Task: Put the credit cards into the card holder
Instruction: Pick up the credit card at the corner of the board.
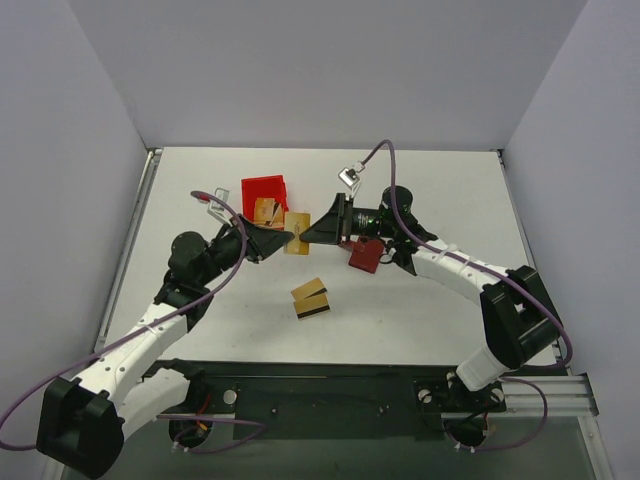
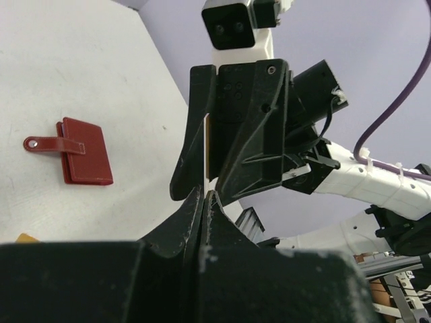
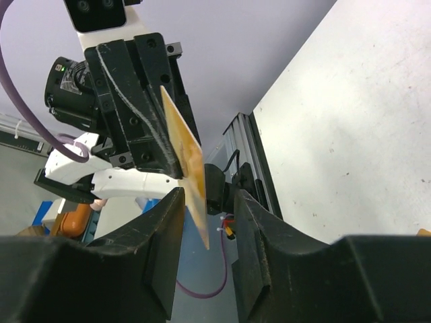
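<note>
- A bright red open-topped bin (image 1: 262, 188) is set toward the far side of the white worktop (image 1: 400, 320).
- What appears to be a metal rail (image 1: 127, 250) is seen along its left edge.

This is a robotics lab test cell. Plain grey partition walls (image 1: 330, 70) box in a white table (image 1: 420, 310). Two robot arms (image 1: 150, 335) trailing purple cables (image 1: 384, 143) are bolted to a black base plate (image 1: 330, 385).

White tabletop (image 1: 440, 200), matte, a few faint scuffs. Plain pale lavender-grey walls box it in: back wall (image 1: 330, 70), left wall (image 1: 60, 200), right wall (image 1: 590, 150). Metal rail (image 1: 130, 250) runs along table's left edge. Black base plate (image 1: 330, 385) at near edge, aluminium extrusion (image 1: 555, 395) beside it. Even, soft light.
</note>
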